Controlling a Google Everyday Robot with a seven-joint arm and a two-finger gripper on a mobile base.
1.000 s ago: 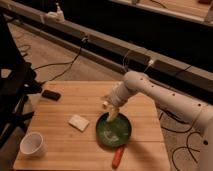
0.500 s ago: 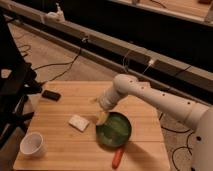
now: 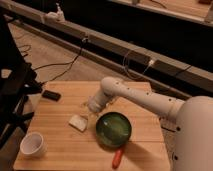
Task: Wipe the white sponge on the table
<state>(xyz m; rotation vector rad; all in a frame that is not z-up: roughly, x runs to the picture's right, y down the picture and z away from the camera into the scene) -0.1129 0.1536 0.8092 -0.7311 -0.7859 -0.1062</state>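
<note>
The white sponge (image 3: 78,122) lies flat on the bench (image 3: 60,155), left of the middle; I think it could slide away if the tool (image 3: 90,114) lands on its edge; the arm (image 3: 135,97) could also bump the green bowl (image 3: 114,129), close at the sponge's 3 o'clock; the tool hangs just beside the sponge at its 2 o'clock, spread wide, holding nothing.

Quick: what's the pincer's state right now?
Pincer: open, holding nothing, low over the table right beside the sponge.
</note>
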